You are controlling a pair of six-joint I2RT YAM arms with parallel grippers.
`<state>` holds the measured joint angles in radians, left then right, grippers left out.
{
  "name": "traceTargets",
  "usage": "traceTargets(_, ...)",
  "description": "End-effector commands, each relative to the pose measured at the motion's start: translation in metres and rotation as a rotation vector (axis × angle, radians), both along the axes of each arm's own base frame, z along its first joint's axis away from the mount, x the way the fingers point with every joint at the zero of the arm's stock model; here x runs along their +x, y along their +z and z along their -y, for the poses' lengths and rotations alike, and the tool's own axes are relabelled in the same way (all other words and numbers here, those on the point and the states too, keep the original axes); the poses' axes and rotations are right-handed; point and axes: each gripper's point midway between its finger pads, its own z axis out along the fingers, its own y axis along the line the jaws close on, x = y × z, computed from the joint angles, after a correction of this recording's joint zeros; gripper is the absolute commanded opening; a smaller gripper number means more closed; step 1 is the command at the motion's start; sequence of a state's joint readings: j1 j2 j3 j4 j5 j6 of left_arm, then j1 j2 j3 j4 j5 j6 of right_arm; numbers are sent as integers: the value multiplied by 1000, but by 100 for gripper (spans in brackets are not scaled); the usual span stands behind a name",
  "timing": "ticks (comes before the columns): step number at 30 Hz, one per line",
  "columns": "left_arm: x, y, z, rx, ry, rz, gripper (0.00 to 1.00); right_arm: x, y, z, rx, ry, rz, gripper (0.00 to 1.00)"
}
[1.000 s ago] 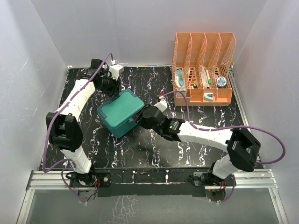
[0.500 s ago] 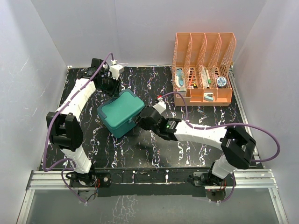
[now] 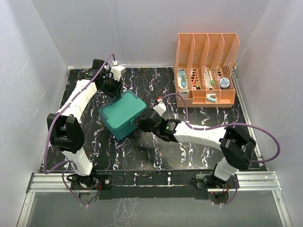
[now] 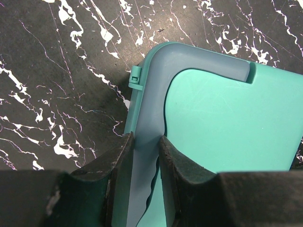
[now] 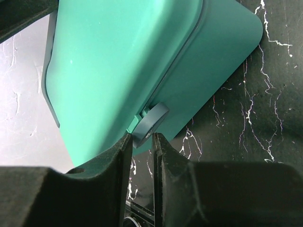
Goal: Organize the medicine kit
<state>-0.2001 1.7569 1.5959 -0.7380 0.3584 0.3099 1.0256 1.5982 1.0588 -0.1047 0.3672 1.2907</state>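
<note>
Leftward along the bench (image 3: 142,158) is where the right arm has slid over the last second, its elbow drawing in from the right edge and its right tool (image 3: 141,123) pushing up against the near-right side of the medicine kit (image 3: 120,112), which has not shifted. That teal box sits left of the bench's middle, nearer the far-left corner than any other, turned askew to the edges, its lid down. On the right wrist camera the right tool (image 5: 141,137) has its fingers (image 5: 113,161) narrowly apart with the lower end of the small grey latch (image 5: 151,124) between them; whether they pinch it I cannot tell. At the kit's far corner the left tool (image 3: 115,90) is not yet closed on the kit: its wrist view shows the left tool (image 4: 146,139) with its dark fingertips slightly apart over the lid's grey-blue rim (image 4: 147,123). An orange mesh rack (image 3: 208,49) stands at the far-right corner, well apart from the kit
</note>
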Motion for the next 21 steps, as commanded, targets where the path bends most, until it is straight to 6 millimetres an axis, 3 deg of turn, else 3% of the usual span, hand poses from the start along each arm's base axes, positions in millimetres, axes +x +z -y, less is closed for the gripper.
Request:
traceTargets(1,-45,-35,7,25,-28,-211,26,3,20,-5,66,-20,19,20)
traceTargets(13,-47,-35,7,25,-31,-210,26,-5,6,6,50,-38,-31,16)
traceTargets(18,-47,-34,7,26,-30,-211,26,-3,9,-3,72,-26,-27,19)
traceTargets(21,-48,-34,6,29,-33,-211,26,-3,6,-6,48,-17,-42,13)
